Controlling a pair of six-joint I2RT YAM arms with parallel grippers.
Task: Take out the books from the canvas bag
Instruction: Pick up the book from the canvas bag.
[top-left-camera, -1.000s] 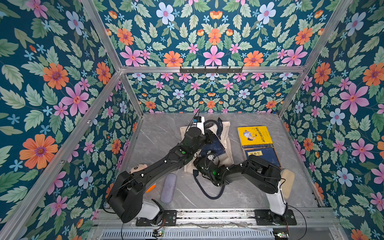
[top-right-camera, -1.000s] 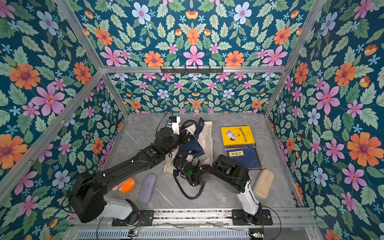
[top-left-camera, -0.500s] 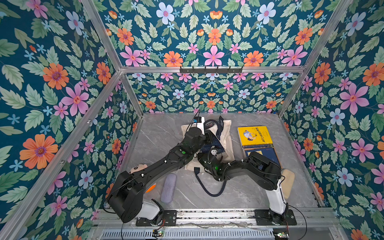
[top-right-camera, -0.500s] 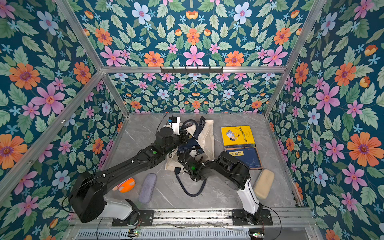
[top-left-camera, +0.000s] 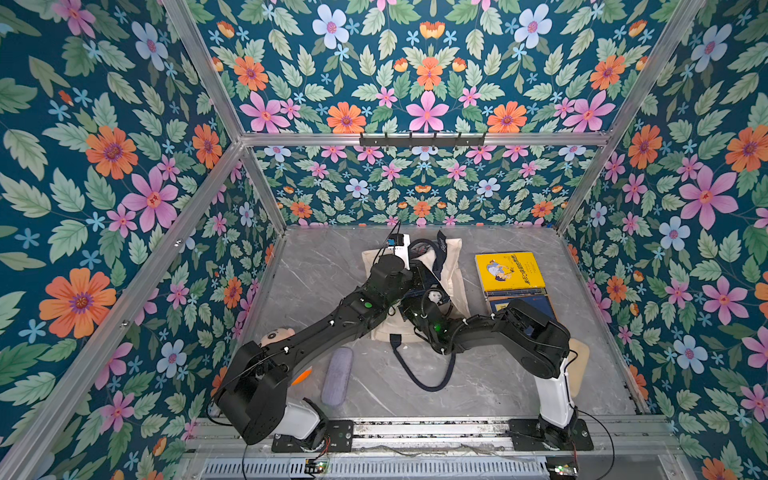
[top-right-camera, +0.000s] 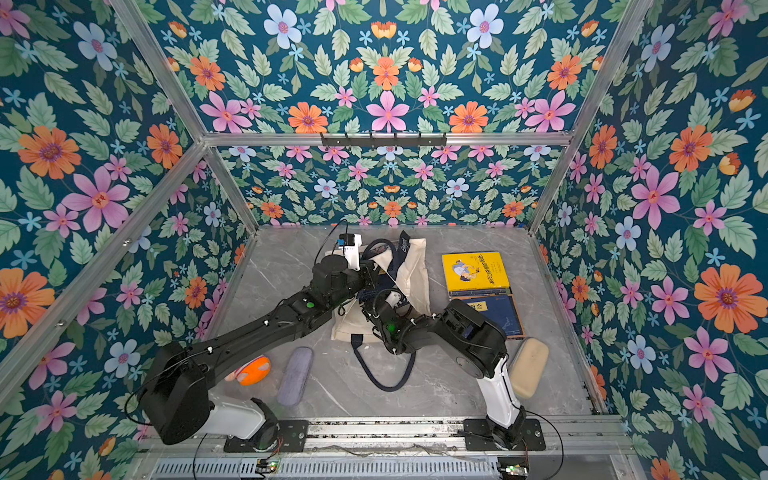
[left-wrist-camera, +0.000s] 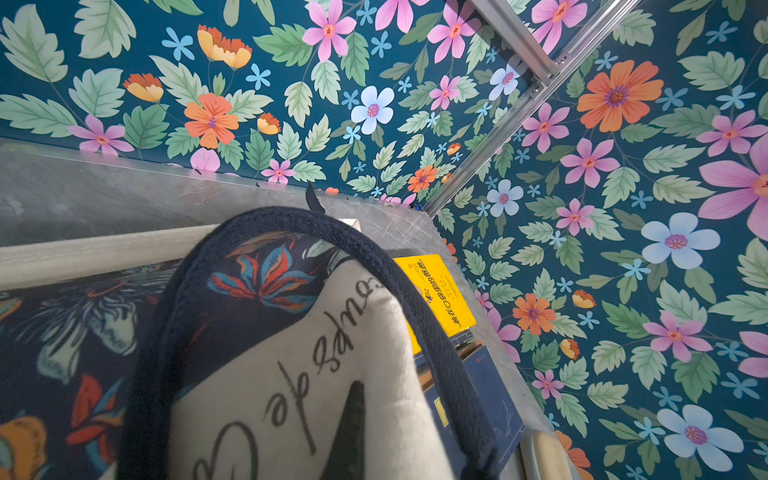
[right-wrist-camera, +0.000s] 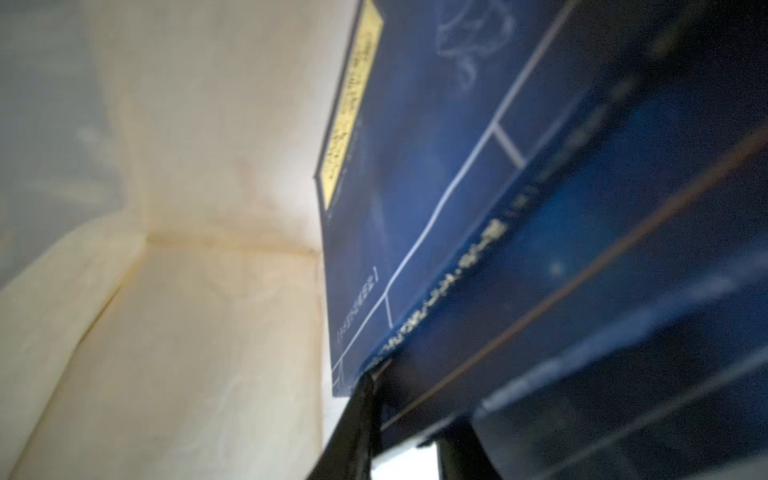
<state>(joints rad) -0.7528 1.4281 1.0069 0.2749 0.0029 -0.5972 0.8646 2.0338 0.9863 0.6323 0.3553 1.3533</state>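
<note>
Right wrist view: the right hand (right-wrist-camera: 409, 419) straddles the edge of a navy book (right-wrist-camera: 436, 166) inside the canvas bag (right-wrist-camera: 187, 291); whether it grips cannot be told. In both top views the left hand (top-right-camera: 371, 270) is clenched on the bag's raised flap, at the middle of the tabletop (top-right-camera: 291, 266).

We've got bare table (top-left-camera: 316, 266) between the bag (top-left-camera: 453, 266) and the left wall. On the right the books (top-left-camera: 509, 272) crowd close, and out front the handle (top-left-camera: 424, 376) and pouch (top-left-camera: 337, 376) block the way.
</note>
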